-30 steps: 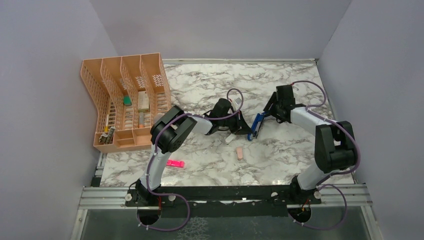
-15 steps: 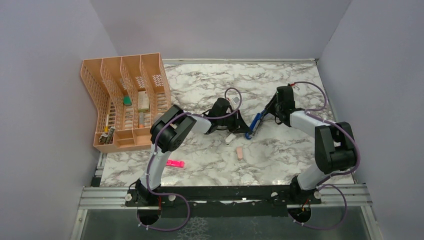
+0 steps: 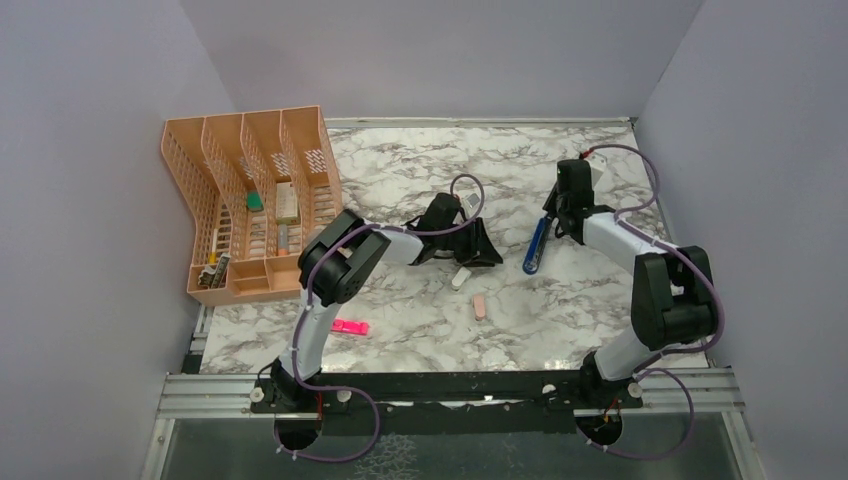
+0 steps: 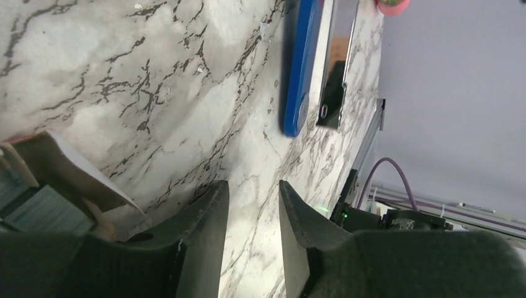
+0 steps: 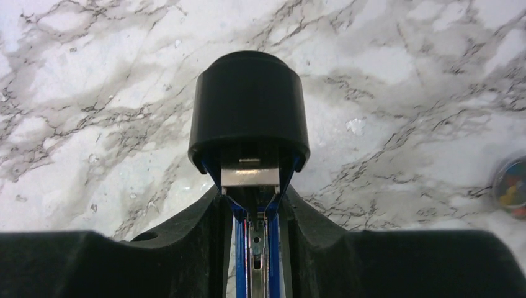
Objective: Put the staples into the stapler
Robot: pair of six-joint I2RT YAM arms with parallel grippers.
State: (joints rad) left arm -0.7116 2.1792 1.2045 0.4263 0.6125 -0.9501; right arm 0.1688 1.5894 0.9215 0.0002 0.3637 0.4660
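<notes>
The slim blue stapler (image 3: 536, 247) lies slanted right of the table's middle. My right gripper (image 3: 549, 226) is shut on its far end. In the right wrist view the stapler (image 5: 248, 112) shows its black end cap, with blue sides and a silvery channel pinched in my right gripper (image 5: 251, 214). My left gripper (image 3: 492, 257) rests left of the stapler, apart from it. Seen from the left wrist, the left gripper (image 4: 253, 194) is open over bare marble, and the stapler (image 4: 302, 68) lies ahead with a shiny rail beside its blue part. The staples are in the open box at the lower left.
A pale cardboard flap (image 4: 65, 174) sits by my left finger. A white capsule piece (image 3: 460, 278), a peach piece (image 3: 480, 306) and a pink highlighter (image 3: 350, 326) lie nearer the front. An orange desk organizer (image 3: 250, 195) stands at the far left. A small round object (image 5: 512, 186) lies right of the stapler.
My left gripper has opened. My right gripper has closed on the stapler and drawn it to the right, away from the left gripper.
</notes>
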